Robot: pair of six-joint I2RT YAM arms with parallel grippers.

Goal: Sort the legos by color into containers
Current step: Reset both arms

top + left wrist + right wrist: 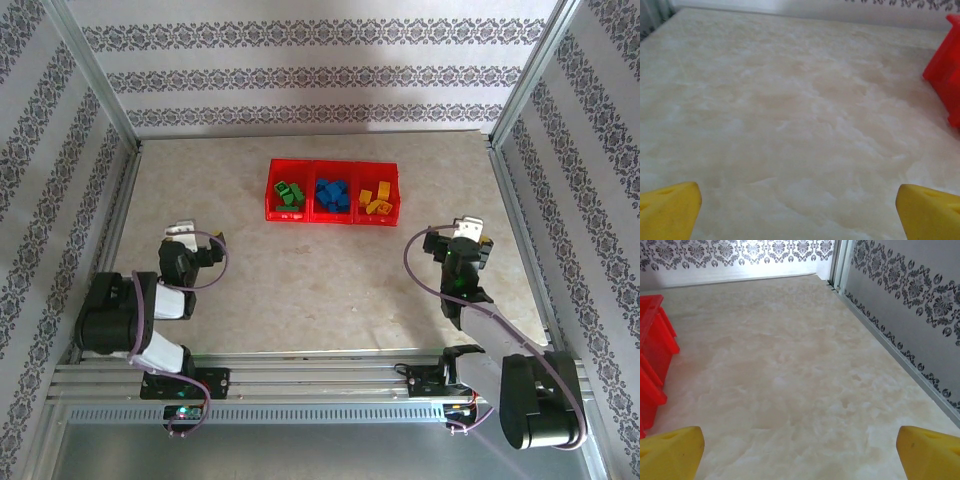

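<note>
The long red tray point(311, 192) lies at the table's back middle, split into three compartments. Green legos point(290, 193) fill the left one, blue legos point(333, 193) the middle one and yellow-orange legos point(376, 198) the right one. My left gripper point(188, 235) hangs open at the near left, well away from the tray, with nothing between its yellow fingertips point(670, 207). My right gripper point(470, 232) stands open at the near right, also holding nothing, its fingertips point(930, 450) spread wide. The tray's corner point(945, 70) shows at the right edge of the left wrist view, and the tray's end point(652, 350) at the left of the right wrist view.
Metal frame posts and patterned walls point(560, 120) close the table in on three sides. A rail point(890, 345) runs along the right edge. Bare marbled tabletop point(320, 280) lies between the two arms and in front of the tray.
</note>
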